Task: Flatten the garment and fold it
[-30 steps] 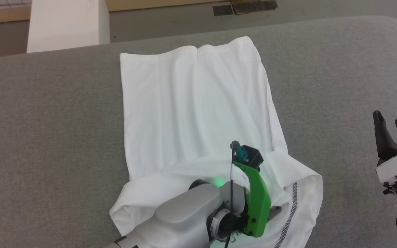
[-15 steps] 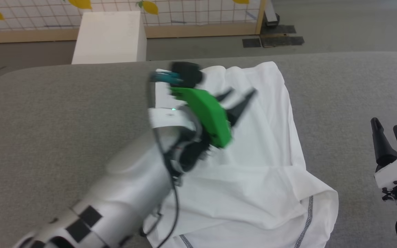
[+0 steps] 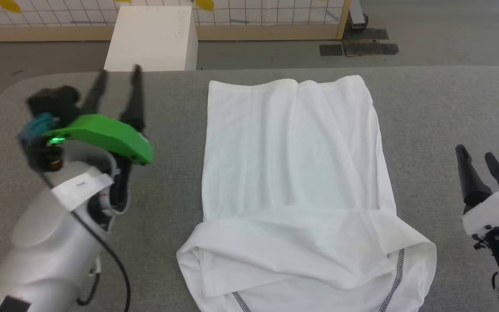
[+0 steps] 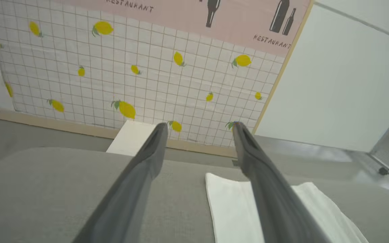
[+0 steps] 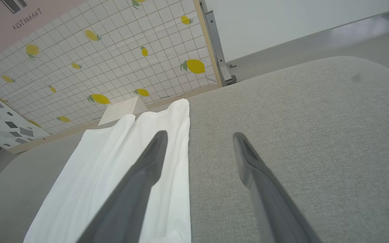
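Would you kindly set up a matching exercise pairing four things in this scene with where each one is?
Things:
1. garment
2. left gripper
3. right gripper
4. white box

Places:
A. left of the garment, jaws open
B. beyond the far edge of the grey surface
C. middle of the grey surface, near end folded over
D. right of the garment, jaws open

Pairs: 1-C, 2-A, 3-D, 4-B

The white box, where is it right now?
In the head view, the white box stands on the floor beyond the grey surface's far edge, left of the T-shirt.
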`<state>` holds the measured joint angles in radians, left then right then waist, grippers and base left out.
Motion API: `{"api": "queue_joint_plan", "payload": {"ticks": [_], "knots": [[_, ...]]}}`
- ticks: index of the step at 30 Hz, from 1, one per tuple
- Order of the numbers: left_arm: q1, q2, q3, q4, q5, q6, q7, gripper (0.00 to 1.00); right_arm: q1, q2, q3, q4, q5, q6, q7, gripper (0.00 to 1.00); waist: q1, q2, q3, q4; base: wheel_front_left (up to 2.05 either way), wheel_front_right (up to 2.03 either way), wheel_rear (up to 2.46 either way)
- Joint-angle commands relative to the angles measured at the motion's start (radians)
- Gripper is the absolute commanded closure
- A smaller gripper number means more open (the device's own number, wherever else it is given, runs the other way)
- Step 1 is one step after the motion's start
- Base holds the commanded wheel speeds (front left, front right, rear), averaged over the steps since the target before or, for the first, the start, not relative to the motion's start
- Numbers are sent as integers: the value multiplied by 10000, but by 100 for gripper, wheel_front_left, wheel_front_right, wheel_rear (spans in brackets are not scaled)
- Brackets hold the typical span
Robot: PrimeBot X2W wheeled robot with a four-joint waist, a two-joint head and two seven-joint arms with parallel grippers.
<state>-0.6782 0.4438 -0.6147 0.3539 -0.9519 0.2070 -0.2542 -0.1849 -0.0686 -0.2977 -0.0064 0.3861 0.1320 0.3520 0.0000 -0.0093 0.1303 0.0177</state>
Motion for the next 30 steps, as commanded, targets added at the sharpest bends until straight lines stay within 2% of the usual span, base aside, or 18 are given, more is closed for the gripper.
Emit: {"api": "queue_joint_plan", "payload": {"ticks": [1, 4, 6, 11, 20, 25, 30], "knots": [[481, 74, 512, -413, 531, 157, -70, 0, -165, -35, 100, -39, -68, -13, -2, 0, 0, 90, 148, -33, 0, 0, 0], [1632, -88, 1844, -1478, 1508, 404, -72, 0, -292, -127, 291, -28, -98, -13, -7, 0, 0, 90, 429, -57, 0, 0, 0], [2281, -328, 2436, -2090, 2019, 421, -73, 0, -411, -173, 369, -3, -97, -13, 27, 0, 0, 90, 679, -31, 0, 0, 0], [3074, -961, 3154, -3009, 3044, 163, -74, 0, -1023, -464, 539, 84, -178, -13, 341, 0, 0, 90, 1452, 145, 0, 0, 0], [2860, -1708, 3260, -2990, 4017, -455, -75, 0, -3876, -1844, 1265, 860, -677, -13, 1827, 0, 0, 90, 3042, 830, 0, 0, 0], [2258, -1998, 3109, -2815, 4261, -646, -75, 0, -6214, -2688, 1902, 2072, -1278, -13, 3055, 0, 0, 90, 4043, 1458, 0, 0, 0], [1950, -2194, 3004, -2806, 4331, -674, -70, 0, -7798, -3090, 2543, 3187, -1890, -13, 4233, 0, 0, 90, 4739, 2037, 0, 0, 0]]}}
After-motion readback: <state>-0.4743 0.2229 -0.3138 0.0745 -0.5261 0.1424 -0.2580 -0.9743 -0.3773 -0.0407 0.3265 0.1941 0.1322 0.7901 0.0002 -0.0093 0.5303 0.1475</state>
